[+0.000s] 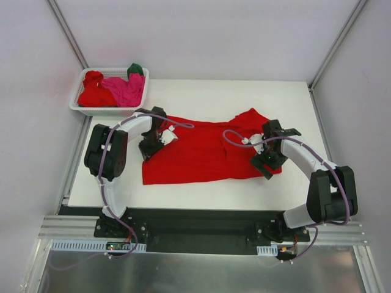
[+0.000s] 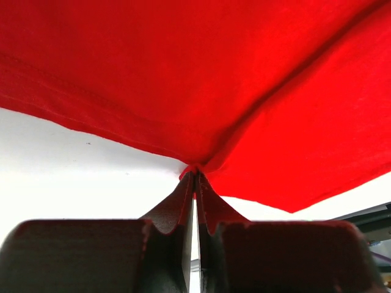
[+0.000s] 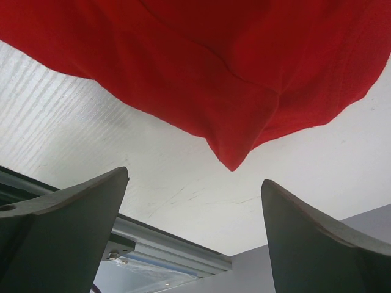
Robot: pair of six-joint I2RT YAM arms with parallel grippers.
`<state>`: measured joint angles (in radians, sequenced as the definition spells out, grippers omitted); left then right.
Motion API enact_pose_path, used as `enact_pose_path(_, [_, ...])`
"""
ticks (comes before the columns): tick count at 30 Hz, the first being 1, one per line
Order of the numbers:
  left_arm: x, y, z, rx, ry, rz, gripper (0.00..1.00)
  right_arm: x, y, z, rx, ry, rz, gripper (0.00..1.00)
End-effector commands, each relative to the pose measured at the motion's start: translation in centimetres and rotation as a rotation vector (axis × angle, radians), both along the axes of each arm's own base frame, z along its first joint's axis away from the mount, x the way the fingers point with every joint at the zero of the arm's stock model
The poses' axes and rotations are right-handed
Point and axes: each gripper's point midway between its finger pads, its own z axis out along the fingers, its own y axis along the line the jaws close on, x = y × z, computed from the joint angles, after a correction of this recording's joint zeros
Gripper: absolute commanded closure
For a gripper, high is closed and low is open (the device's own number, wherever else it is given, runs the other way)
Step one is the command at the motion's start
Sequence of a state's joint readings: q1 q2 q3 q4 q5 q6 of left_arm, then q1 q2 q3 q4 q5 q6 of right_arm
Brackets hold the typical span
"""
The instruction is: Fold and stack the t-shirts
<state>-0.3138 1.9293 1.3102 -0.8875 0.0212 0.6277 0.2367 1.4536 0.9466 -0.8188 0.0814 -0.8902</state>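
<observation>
A bright red t-shirt (image 1: 204,152) lies spread across the middle of the white table. My left gripper (image 1: 148,151) is at its left edge, shut on a pinch of the red cloth; in the left wrist view the closed fingertips (image 2: 195,177) grip a fold of the shirt (image 2: 201,73). My right gripper (image 1: 266,163) is open over the shirt's right front corner. In the right wrist view (image 3: 195,177) the jaws stand wide apart and empty, with a pointed corner of the shirt (image 3: 232,152) lying on the table just beyond them.
A white lattice basket (image 1: 104,110) stands at the table's back left corner. It holds a crumpled red shirt (image 1: 95,91), a magenta-pink shirt (image 1: 125,90) and a dark green one (image 1: 135,68). The table's front edge and a metal rail (image 3: 171,247) lie close to my right gripper.
</observation>
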Motion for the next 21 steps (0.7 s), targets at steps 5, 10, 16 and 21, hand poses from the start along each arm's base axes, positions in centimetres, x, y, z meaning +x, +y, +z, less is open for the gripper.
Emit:
enact_pose_path(5, [-0.6,-2.2,4.7,-0.032,-0.108,-0.074,1.00,-0.2,0.4,0.1,0.014,-0.002,0.001,0.05])
enact_pose_path(10, [-0.9,-2.6,5.1,-0.029,-0.117,-0.100,1.00,0.0,0.5,0.2,0.013,-0.004,0.004,0.04])
enact_pose_path(16, [-0.6,-2.6,4.6,-0.023,-0.110,-0.113,1.00,0.0,0.6,0.4,0.009,-0.007,0.014,0.04])
enact_pose_path(21, [0.3,-2.1,3.8,0.012,-0.111,-0.128,1.00,-0.5,0.4,0.4,0.007,-0.001,0.014,0.04])
